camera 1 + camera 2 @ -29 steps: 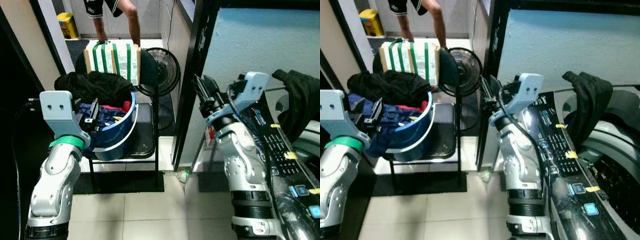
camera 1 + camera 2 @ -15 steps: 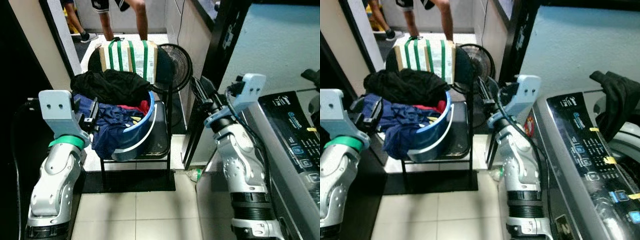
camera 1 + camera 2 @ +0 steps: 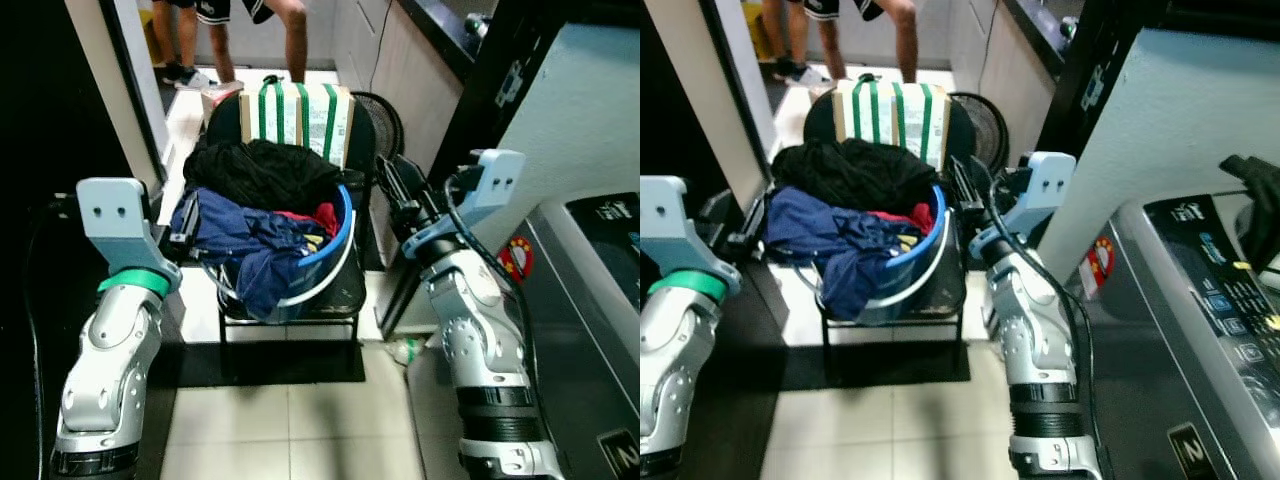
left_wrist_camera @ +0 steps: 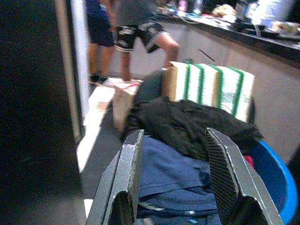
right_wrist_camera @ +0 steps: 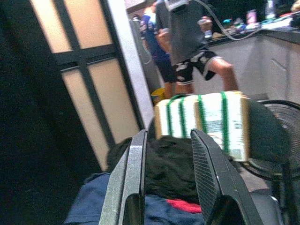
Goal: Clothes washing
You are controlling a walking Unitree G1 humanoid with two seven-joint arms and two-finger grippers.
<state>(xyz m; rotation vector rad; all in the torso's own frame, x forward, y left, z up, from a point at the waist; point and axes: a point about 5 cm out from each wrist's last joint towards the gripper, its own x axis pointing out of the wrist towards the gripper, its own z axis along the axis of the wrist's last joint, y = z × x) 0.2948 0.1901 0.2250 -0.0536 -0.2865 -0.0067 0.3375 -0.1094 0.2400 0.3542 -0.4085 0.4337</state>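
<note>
A blue laundry basket point(image 3: 337, 248) stands on a black chair point(image 3: 345, 292) ahead of me, heaped with clothes. A black garment point(image 3: 262, 172) lies on top, a navy one point(image 3: 240, 237) hangs over the front rim, and a bit of red point(image 3: 322, 217) shows. My left gripper point(image 3: 186, 226) is raised at the basket's left side, open, with the navy cloth seen between its fingers point(image 4: 129, 173). At the basket's right side my right gripper point(image 3: 397, 192) is also raised and open, holding nothing. The washing machine point(image 3: 1215, 300) stands on my right, with a dark garment point(image 3: 1260, 185) at its far edge.
A cardboard box with green stripes point(image 3: 300, 108) leans on the chair back, with a floor fan point(image 3: 385, 110) beside it. Two people's legs point(image 3: 292, 30) stand in the doorway behind. A black post point(image 3: 480, 110) rises right of the chair. A small bottle point(image 3: 405, 350) lies on the tiled floor.
The camera has turned left: the basket and chair now sit nearer the middle and the washing machine has slid to the right edge. Both grippers stay raised and open.
</note>
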